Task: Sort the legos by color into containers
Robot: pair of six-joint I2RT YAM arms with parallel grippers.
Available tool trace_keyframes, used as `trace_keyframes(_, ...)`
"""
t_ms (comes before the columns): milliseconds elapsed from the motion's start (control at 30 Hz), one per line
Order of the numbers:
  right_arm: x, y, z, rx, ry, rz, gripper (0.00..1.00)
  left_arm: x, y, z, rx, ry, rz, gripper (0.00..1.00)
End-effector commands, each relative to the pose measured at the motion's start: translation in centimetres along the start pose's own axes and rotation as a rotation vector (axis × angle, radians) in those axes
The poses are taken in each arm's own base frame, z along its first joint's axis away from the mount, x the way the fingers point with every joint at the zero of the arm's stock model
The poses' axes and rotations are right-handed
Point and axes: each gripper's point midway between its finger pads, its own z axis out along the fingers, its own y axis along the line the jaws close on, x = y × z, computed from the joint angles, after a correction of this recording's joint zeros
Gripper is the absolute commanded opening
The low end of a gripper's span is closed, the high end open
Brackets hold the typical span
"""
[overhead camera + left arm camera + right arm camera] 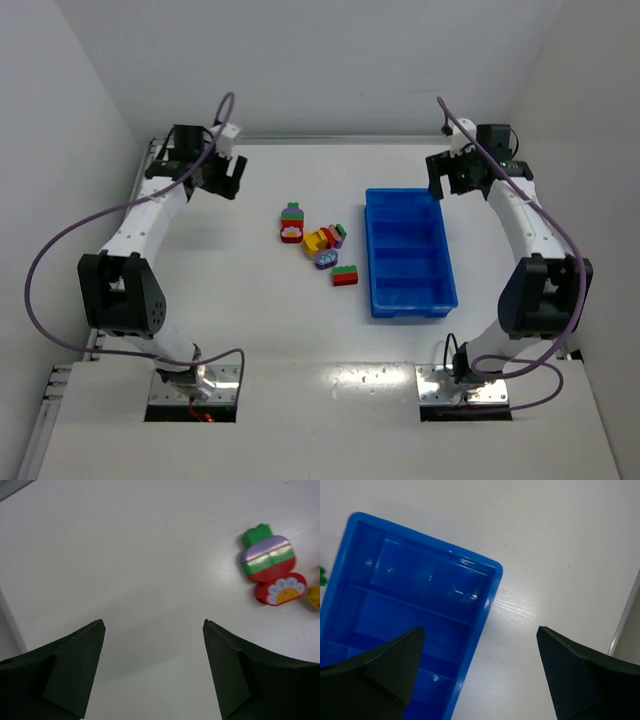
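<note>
While hanging above the table's (300, 330) far edge, spread wide and grasping nothing: left gripper (231, 188) at 10 o'clock, right gripper (439, 188) at 2 o'clock, over the blue tray's (412, 311) far end. Legos (316, 241) loose on the table, clustered just at 9 o'clock of the blue tray.

place: robot lab | cues: white walls (330, 60); arms (150, 215) bolted to table (300, 330)

The white table (230, 300) carries a loose cluster of legos (316, 240) near the blue tray (412, 311), apart from it.
</note>
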Motion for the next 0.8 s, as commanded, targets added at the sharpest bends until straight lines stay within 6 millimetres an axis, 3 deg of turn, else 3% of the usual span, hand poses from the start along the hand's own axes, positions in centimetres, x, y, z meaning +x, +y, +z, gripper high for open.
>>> trace_keyframes(0,-1.7,1.3,-0.2,-0.083,-0.035,-0.046,0.93,-1.2,-6.5,0.0,0.159,-0.015,0.190,0.84)
trace_keyframes(67,-1.7,1.3,-0.2,-0.083,-0.035,-0.046,0.86,-0.8,-8.2,0.8,0.162,0.013,0.224,0.73)
trace_keyframes(133,-1.7,1.3,-0.2,-0.083,-0.035,-0.046,0.86,-0.9,-10.8,1.3,0.179,0.022,0.217,0.68)
trace_keyframes(200,-1.5,1.5,-0.6,-0.081,-0.041,-0.039,0.83,-2.2,-11.7,2.4,0.121,0.004,0.182,0.65)
trace_keyframes(300,-1.0,1.8,-1.1,-0.080,-0.045,-0.031,0.83,-2.7,-11.9,4.5,0.032,0.024,-0.010,0.65)
trace_keyframes(333,-0.6,1.7,-0.9,-0.073,-0.033,-0.029,0.83,-4.0,-12.4,4.8,0.014,0.004,-0.115,0.65)
trace_keyframes(400,-0.5,1.7,-1.6,-0.059,-0.040,-0.031,0.83,-4.0,-11.8,6.2,-0.056,0.036,-0.214,0.65)
trace_keyframes(467,0.2,1.9,-1.6,-0.063,-0.028,-0.028,0.83,-3.7,-12.8,7.0,-0.086,0.064,-0.310,0.65)
trace_keyframes(500,0.2,1.7,-1.6,-0.053,-0.025,-0.028,0.83,-3.8,-12.6,7.4,-0.106,0.068,-0.329,0.65)
trace_keyframes(633,1.0,1.7,-1.6,-0.046,-0.010,-0.026,0.83,-4.8,-15.0,9.1,-0.063,0.084,-0.349,0.65)
trace_keyframes(767,1.1,1.2,-1.7,-0.031,-0.007,-0.028,0.83,-2.9,-16.7,10.8,-0.049,0.149,-0.348,0.65)
